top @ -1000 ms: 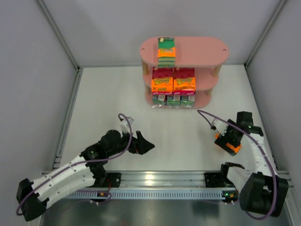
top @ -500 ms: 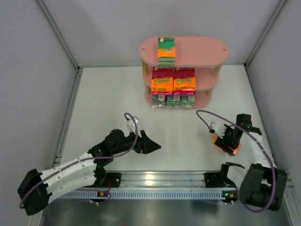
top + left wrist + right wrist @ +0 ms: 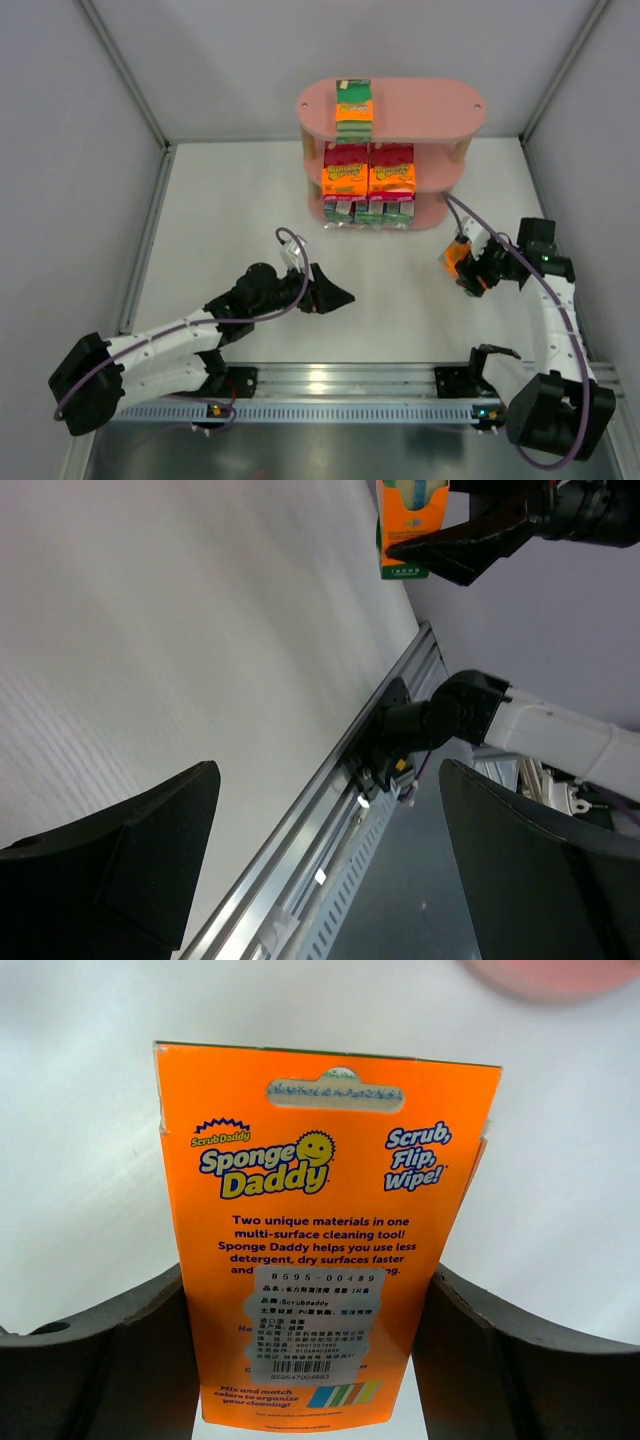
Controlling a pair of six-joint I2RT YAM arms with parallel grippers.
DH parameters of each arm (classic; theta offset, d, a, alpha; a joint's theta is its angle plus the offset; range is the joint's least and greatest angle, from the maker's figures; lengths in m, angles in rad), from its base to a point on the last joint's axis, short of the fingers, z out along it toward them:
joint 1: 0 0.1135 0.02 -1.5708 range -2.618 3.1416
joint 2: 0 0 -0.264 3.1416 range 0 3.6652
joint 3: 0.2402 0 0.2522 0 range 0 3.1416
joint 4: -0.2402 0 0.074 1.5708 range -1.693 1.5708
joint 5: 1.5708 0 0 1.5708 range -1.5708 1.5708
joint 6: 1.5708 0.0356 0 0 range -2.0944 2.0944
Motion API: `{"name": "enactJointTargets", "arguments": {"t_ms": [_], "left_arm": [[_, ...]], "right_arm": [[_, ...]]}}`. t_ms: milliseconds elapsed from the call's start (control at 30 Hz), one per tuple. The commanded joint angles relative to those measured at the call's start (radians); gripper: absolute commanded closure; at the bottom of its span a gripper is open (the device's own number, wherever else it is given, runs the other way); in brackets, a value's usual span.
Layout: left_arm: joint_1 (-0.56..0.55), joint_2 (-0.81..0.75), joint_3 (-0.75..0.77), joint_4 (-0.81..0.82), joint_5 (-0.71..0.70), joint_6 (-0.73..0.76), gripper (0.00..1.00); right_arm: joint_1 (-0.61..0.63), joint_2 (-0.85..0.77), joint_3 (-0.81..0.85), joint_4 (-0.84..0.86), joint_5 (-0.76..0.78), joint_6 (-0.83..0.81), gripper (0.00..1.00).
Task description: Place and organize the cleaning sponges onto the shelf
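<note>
The pink shelf [image 3: 430, 105] stands at the back centre. A green-and-orange sponge pack [image 3: 354, 112] sits on its top board, two orange-and-magenta packs [image 3: 368, 169] on the middle board, and blue/green-and-white packs [image 3: 368, 212] on the bottom board. My right gripper [image 3: 466, 268] is shut on an orange sponge pack [image 3: 322, 1230], held above the table right of the shelf's foot; the pack also shows in the left wrist view [image 3: 408, 528]. My left gripper [image 3: 342, 297] is open and empty over the table's middle front.
Grey walls enclose the white table on the left, back and right. A metal rail [image 3: 340, 380] with the arm bases runs along the near edge. A blurred pink shelf edge [image 3: 555, 975] shows at the top of the right wrist view.
My right gripper has lifted the orange pack and carried it up toward the shelf. My left arm has stretched further right and forward, its gripper still open.
</note>
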Motion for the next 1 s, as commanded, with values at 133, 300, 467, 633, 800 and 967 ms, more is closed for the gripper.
{"name": "enactJointTargets", "arguments": {"t_ms": [133, 300, 467, 633, 800, 967], "left_arm": [[-0.018, 0.193, 0.237, 0.185, -0.134, 0.093, 0.04], [-0.061, 0.333, 0.398, 0.185, -0.197, 0.179, 0.05], [-0.098, 0.432, 0.489, 0.186, -0.343, 0.208, 0.05], [-0.108, 0.480, 0.527, 0.200, -0.394, 0.216, 0.05], [-0.118, 0.503, 0.561, 0.217, -0.395, 0.222, 0.05], [-0.122, 0.514, 0.567, 0.246, -0.394, 0.219, 0.06]], "right_arm": [[0.104, 0.047, 0.168, 0.139, -0.290, 0.363, 0.72], [0.330, 0.064, 0.195, 0.303, -0.223, 0.579, 0.71], [0.408, 0.090, 0.210, 0.400, -0.254, 0.700, 0.71], [0.446, 0.102, 0.216, 0.420, -0.257, 0.713, 0.71], [0.468, 0.102, 0.210, 0.443, -0.248, 0.727, 0.69], [0.482, 0.101, 0.190, 0.472, -0.238, 0.737, 0.68]]}}
